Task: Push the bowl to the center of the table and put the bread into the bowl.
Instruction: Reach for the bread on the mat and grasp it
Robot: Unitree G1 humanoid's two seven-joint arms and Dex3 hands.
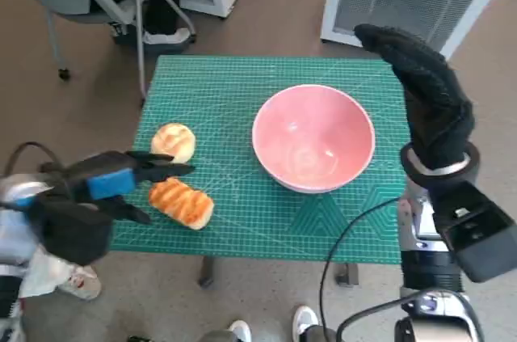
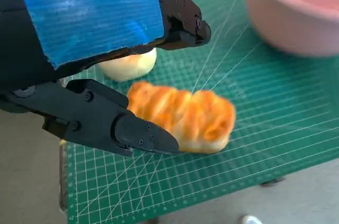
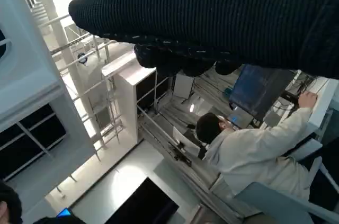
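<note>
— Where do we stand on the task?

— The pink bowl [image 1: 313, 138] sits on the green cutting mat [image 1: 242, 221], a little right of the middle, so we judge the push done or nearly so, and the bread is what we are after. Two pieces lie near the mat's left side: a glazed, striped bread roll [image 1: 182, 203] toward the front edge and a pale round bun [image 1: 173, 141] just behind it. Both are well apart from the bowl.

— And our left hand [image 1: 105, 188]?

— It hangs over the mat's left edge, fingers spread and holding nothing. In the left wrist view one finger [image 2: 132, 128] lies on the near side of the roll and another [image 2: 183, 23] reaches over by the bun, so the roll sits between them. We cannot tell whether anything touches yet.

— The next move?

— We think it calls for closing on the roll across its short width, gently, since it looks soft, then lifting clear and carrying it right, over the bowl's rim.

— Our right hand [image 1: 428, 95]?

— Raised beside the bowl's right side, pointing up and away, glove fingers together, gripping nothing.
</note>
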